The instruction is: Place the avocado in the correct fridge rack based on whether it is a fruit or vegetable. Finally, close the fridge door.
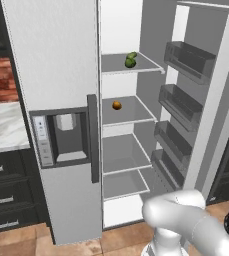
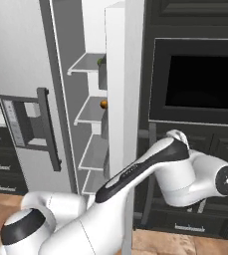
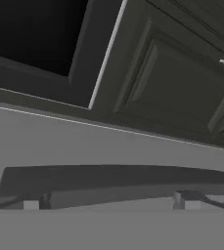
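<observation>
The avocado is a small dark green round fruit on the top fridge shelf, next to a paler elongated green item. An orange ball sits alone on the shelf below. The fridge door stands wide open, its inner bins facing the shelves. From the right base view I see the door edge-on, with my arm bent round to its outer side. In the hand view my gripper is open, close to the grey door face. The dark bar handle runs just ahead of the wide-apart fingertips.
The other fridge door, with its dispenser panel, is closed on the left. Beside it are a marble counter and dark drawers. A black wall oven and dark cabinets stand close behind the open door.
</observation>
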